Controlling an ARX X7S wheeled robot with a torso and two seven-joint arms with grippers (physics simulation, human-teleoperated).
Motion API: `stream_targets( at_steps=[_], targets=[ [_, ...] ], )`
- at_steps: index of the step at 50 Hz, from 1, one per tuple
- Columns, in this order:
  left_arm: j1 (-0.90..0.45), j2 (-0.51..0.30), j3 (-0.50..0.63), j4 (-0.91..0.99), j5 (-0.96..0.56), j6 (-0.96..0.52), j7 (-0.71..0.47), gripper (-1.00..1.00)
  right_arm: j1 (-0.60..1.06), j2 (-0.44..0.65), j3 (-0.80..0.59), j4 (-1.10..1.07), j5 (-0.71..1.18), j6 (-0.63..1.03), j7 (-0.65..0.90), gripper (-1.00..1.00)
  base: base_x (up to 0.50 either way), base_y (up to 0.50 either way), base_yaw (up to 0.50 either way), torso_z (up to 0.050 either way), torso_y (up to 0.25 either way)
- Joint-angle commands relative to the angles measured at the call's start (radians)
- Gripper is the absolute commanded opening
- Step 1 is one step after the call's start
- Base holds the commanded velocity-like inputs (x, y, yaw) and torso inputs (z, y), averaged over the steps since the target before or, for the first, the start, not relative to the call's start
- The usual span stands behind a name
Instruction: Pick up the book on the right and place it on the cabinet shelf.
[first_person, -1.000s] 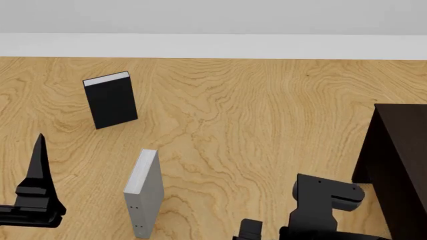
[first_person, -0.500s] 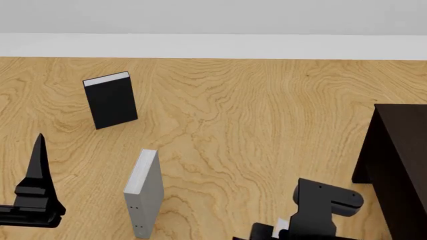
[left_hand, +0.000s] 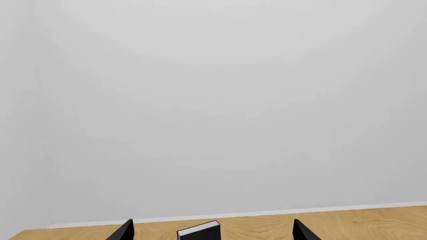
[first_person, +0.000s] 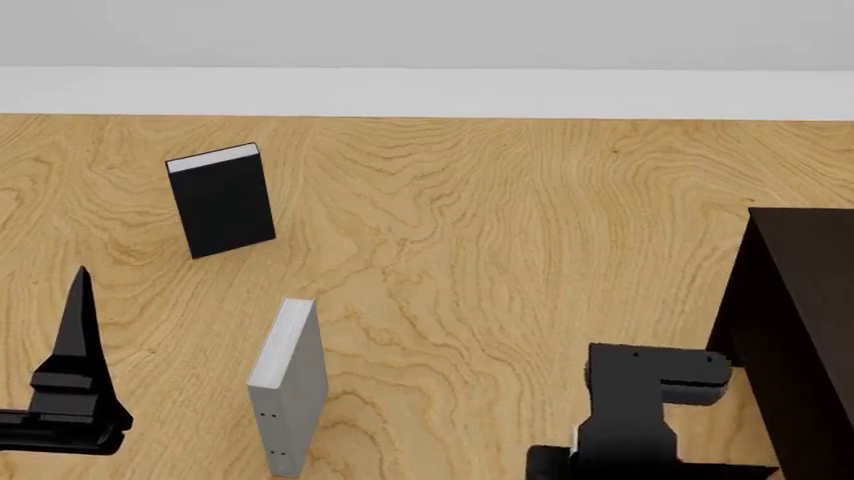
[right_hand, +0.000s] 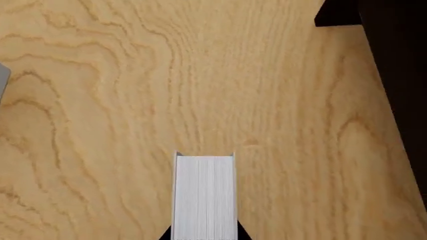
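Pressing against the two covers of the book, the right gripper is holding it clamped, its dark fingers showing only as two thin slivers, one at each side of the volume. The right wrist camera is looking straight down onto the book's top, where the white page block is showing as a long rectangle of fine parallel lines framed by thin light-grey boards. In the head view the book is lying almost wholly hidden behind the blocky, matt black right arm, close to the front edge of the bench and right of its middle, just beside the cabinet. That cabinet is rising as a large, boxy, almost black wooden body at the bench's right edge, its sides flat and plain.

The left gripper is standing with its tapered black fingers well apart and nothing between them, near the front left corner of the bench.

A second grey book is standing upright near the front edge, left of the middle, well apart from the clamped one; it is a thick hardback with white page edges and two small dark dots low on its spine. A black book with white page edges is standing tilted farther back, toward the left edge.

The bench top is showing a pale, honey-coloured wood with bold swirling grain, and a smooth white wall is running behind its far edge.
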Motion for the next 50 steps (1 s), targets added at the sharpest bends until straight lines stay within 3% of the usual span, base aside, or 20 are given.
stream_targets(
  at_steps=[1,21,37,50],
  targets=[
    [0.000,-0.004,0.001,0.002,-0.003,-0.001,-0.006,1.00,0.092,0.004,-0.016,-0.075,-0.057,0.052,0.077,-1.00,0.00,0.00,0.00,0.000,0.000],
    [-0.001,-0.010,0.004,-0.001,-0.010,0.001,-0.012,1.00,0.286,-0.063,-0.053,-0.170,-0.094,0.152,0.226,-1.00,0.00,0.00,0.00,0.000,0.000],
    [-0.002,-0.013,-0.002,-0.008,-0.019,0.006,-0.017,1.00,0.411,-0.152,-0.195,-0.125,-0.252,0.286,0.368,-1.00,0.00,0.00,0.00,0.000,0.001],
    [-0.050,-0.001,0.011,-0.097,-0.018,0.017,-0.014,1.00,0.454,-0.220,-0.304,-0.049,-0.368,0.354,0.384,-1.00,0.00,0.00,0.00,0.000,0.002]
  ],
)
